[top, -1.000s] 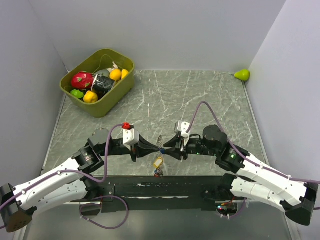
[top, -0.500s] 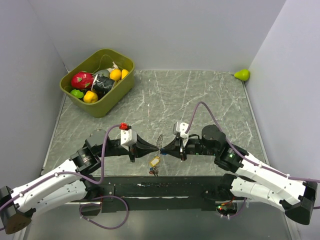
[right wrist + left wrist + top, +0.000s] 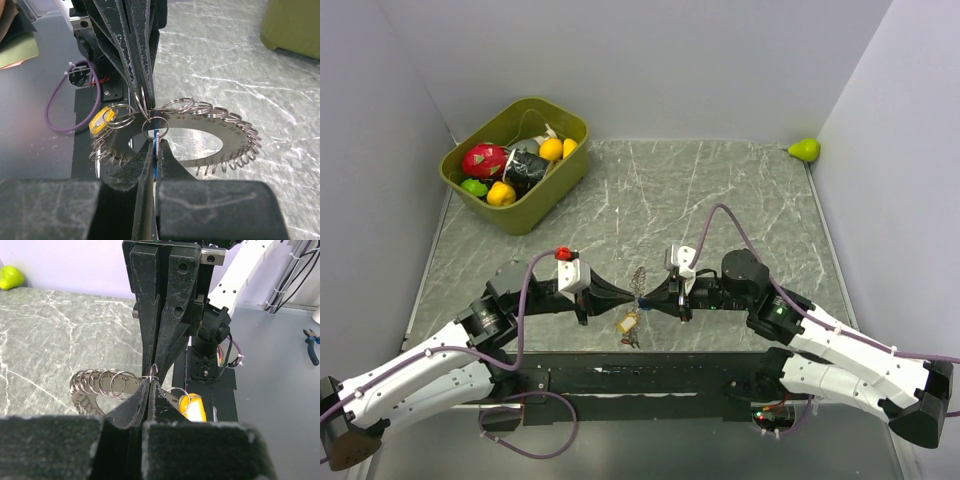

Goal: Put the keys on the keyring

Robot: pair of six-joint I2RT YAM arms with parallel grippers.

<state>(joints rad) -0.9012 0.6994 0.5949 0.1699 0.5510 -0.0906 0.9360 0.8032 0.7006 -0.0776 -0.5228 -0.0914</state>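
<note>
The keyring (image 3: 220,134) is a flat silvery disc with many small wire rings round its rim; it also shows in the left wrist view (image 3: 100,386) and the top view (image 3: 638,279). It hangs in the air between my two grippers, tip to tip near the table's front edge. My left gripper (image 3: 630,292) (image 3: 149,385) is shut on one small ring of the keyring. My right gripper (image 3: 648,296) (image 3: 156,145) is shut on a blue key (image 3: 156,137), its small ring at the disc's rim. A yellow key (image 3: 101,121) (image 3: 192,407) (image 3: 629,323) hangs from the keyring.
An olive bin (image 3: 563,176) with fruit toys stands at the back left. A green pear toy (image 3: 805,150) lies at the back right corner. Walls close in on the left, back and right. A black mounting bar (image 3: 650,372) runs along the near edge.
Both grippers, still tip to tip, have barely moved. The hanging yellow key has swung a little to the left.
</note>
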